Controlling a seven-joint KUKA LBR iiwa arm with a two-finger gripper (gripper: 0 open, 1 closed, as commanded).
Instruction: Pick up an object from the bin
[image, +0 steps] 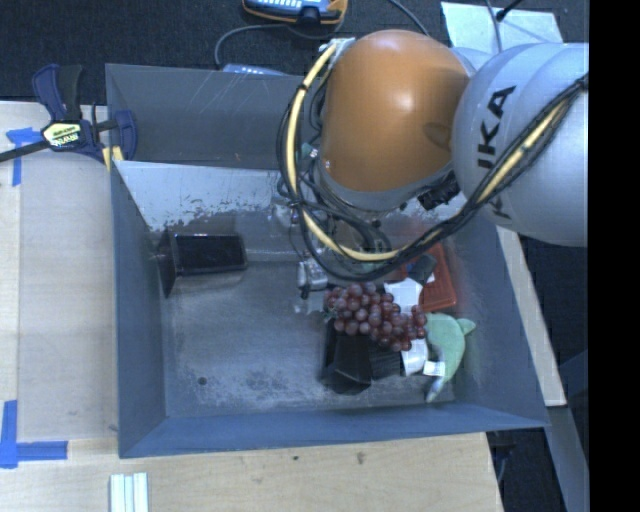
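The gripper (309, 284) hangs low near the middle of the bin (140, 330), under the orange cover (390, 100) (which hides most of it), so whether it is open or closed cannot be told. Just to its right lie dark red grapes (375, 310), the nearest thing, atop a small heap by the right wall. A black block (348, 365) sits below the grapes, touching them, a green soft toy (452, 340) is at their right, and a red flat piece (441, 285) lies behind. A black box (208, 253) lies well apart at the left.
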